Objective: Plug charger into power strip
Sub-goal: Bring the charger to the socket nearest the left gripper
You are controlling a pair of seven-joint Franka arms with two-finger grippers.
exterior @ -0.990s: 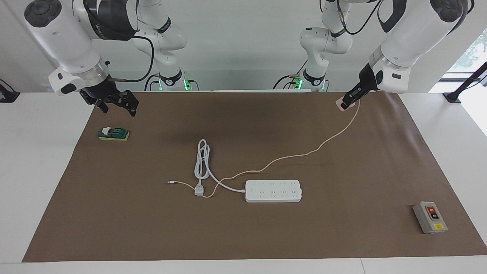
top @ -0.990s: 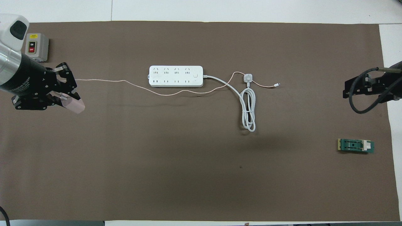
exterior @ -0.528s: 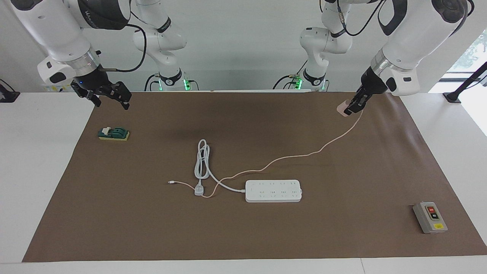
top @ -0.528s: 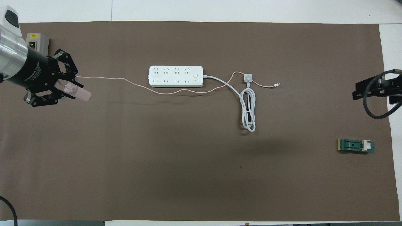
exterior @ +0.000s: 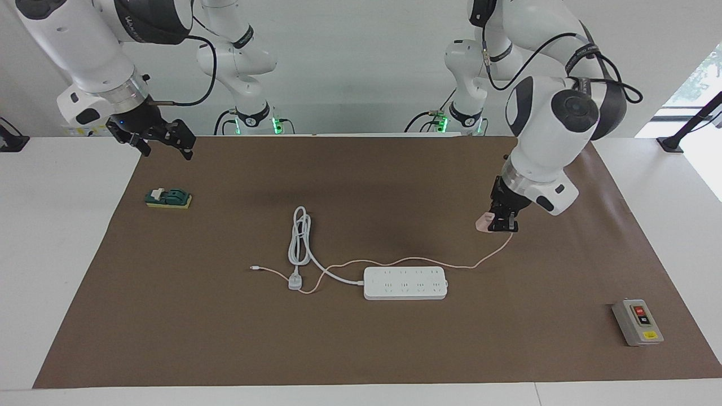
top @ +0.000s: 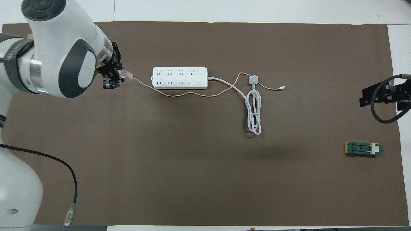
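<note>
Since the earlier frame the left gripper (exterior: 501, 221), closed on the charger (exterior: 483, 222), has swung down over the brown mat (exterior: 361, 349), so the strip (exterior: 405, 282) now lies at about 8 o'clock from it in the facing view, long axis across the table, while the open right gripper (exterior: 163, 141) waits.

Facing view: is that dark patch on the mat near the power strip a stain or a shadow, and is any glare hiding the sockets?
Facing view: the soft dark patch on the mat nearer the robots than the power strip reads as shadow; the sockets show without glare, and the window at the frame edge is blown out. Overhead view: the left gripper holds the charger; the strip's sockets are legible.
</note>
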